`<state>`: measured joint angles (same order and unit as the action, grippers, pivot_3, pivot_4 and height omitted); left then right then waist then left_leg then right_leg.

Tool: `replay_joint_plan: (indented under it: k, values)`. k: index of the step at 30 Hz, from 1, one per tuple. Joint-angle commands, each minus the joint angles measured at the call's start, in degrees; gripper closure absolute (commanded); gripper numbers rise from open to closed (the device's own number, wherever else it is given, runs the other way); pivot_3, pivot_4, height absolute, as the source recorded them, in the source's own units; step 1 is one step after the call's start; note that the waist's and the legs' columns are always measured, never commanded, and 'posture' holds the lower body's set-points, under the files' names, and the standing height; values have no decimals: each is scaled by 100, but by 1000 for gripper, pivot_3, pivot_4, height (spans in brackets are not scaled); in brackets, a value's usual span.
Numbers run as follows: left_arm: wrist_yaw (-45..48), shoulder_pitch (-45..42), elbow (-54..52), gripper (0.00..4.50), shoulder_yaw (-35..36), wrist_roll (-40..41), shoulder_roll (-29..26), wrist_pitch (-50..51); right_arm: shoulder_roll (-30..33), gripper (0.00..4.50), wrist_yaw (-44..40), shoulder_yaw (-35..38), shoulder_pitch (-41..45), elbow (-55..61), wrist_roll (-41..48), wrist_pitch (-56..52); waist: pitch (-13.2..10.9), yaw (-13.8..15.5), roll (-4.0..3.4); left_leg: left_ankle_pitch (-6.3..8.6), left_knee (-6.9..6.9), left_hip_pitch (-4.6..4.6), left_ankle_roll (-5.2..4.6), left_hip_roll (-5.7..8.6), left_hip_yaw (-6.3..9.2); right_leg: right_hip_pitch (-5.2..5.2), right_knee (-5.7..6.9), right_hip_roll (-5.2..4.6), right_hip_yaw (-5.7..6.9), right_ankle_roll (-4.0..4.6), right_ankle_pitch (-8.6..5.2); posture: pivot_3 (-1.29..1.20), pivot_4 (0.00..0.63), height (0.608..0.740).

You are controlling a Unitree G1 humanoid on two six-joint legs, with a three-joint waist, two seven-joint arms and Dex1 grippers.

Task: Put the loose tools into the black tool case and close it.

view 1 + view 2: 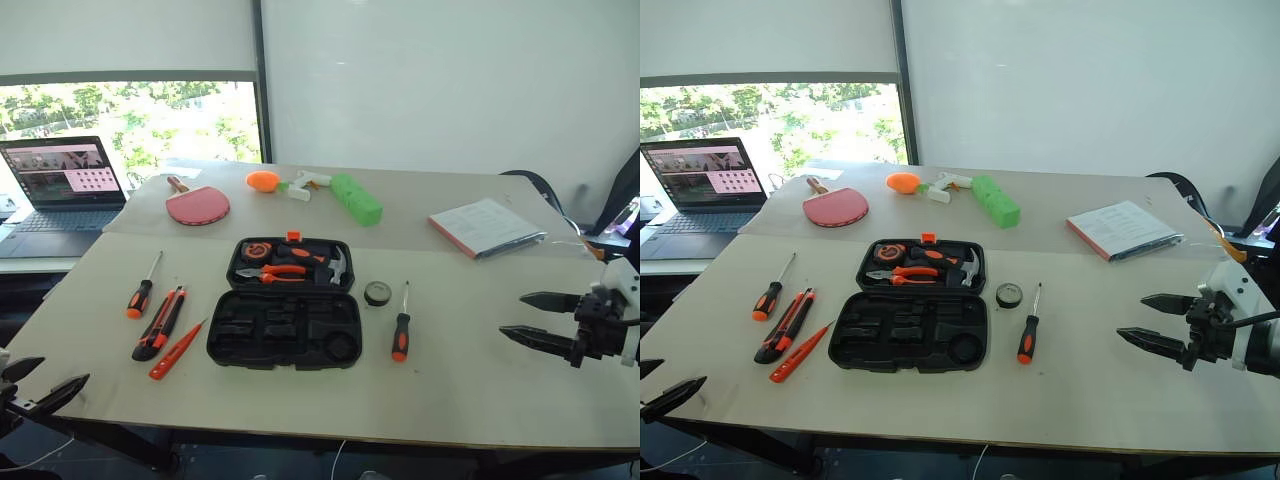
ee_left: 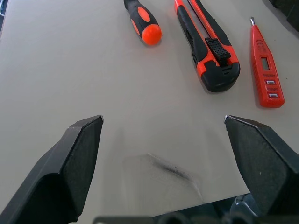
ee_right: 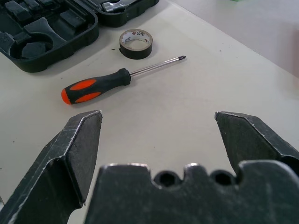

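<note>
At the near left edge of the tabletop the left gripper hovers with its jaws spread wide and nothing between them; at the near right the right gripper hangs likewise wide and empty, above bare tabletop. Beyond the left gripper lie three loose tools side by side: a tester, a knife and a screwdriver. In the middle sits the case, open flat, its near half holding bare slots and its far half some tools. Just right of it lie a second screwdriver and, beyond that, a tape roll. Farther back are a red paddle, a green block, a booklet, and a laptop at far left.
</note>
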<state>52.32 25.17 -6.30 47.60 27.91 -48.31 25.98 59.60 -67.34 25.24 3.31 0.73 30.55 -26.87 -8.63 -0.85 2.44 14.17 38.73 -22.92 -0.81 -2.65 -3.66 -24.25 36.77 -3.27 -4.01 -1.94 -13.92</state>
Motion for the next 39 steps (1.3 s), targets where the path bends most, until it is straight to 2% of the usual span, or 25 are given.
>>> replay_joint_plan:
  k: [1,4,10,12,16,21,24,26,31,39]
  values:
    - [-48,-127,-18,36,63,-44,-113,-80,11,14,-1,216,-50,94,45,57,0,0,0,0,0,0,0,0,0,0,0,0,0,0,0,0,150,738]
    - [-327,-421,27,36,-3,-100,-98,3,8,14,31,219,-91,137,-14,136,0,18,0,0,1,-1,0,1,1,0,1,1,1,0,0,0,150,738]
    - [-982,-859,-495,36,-260,54,7,852,26,14,145,452,303,153,370,-154,0,-3,0,0,2,-1,0,2,1,2,2,0,-1,-6,4,0,150,738]
    - [-1675,-1488,-593,36,-488,196,-97,1944,48,14,-28,557,206,614,653,-289,-1,-3,-2,0,1,-1,0,1,1,1,2,2,-2,-6,4,0,150,738]
    - [-2369,-2460,-383,36,-980,100,-353,3219,-205,14,-65,972,-383,1877,1304,-652,-1,26,3,-1,4,-1,0,2,23,8,15,21,5,-6,4,0,150,738]
    - [-2739,-4247,439,36,-1848,79,-415,3949,-688,14,58,1902,-1576,4066,2523,-952,-2,107,5,-1,4,-11,0,9,34,5,17,25,8,-6,4,0,150,738]
    - [-2789,-4912,1112,36,-2603,-244,-522,4108,-538,14,584,189,92,3422,2278,-1073,-3,-26,27,0,9,5,2,10,31,16,15,20,2,-10,10,0,150,738]
    - [-2741,-5341,1695,36,-2968,-449,-485,3912,-563,14,645,-352,634,3348,2313,-1197,-17,-112,35,-8,16,21,6,12,31,21,-16,10,-3,-48,41,0,150,738]
    - [-2404,-6410,3157,36,-3972,-1004,-424,3320,-792,14,1130,-899,1088,3821,2645,-1336,-22,-63,52,-23,9,-2,2,14,17,-5,-7,12,15,-5,55,0,150,738]
    - [-2090,-7574,5017,36,-4484,-1558,-138,2829,-891,14,1737,-1067,1092,4035,2713,-1377,-22,56,52,-14,16,-98,10,25,24,-84,0,6,28,-11,52,0,150,738]
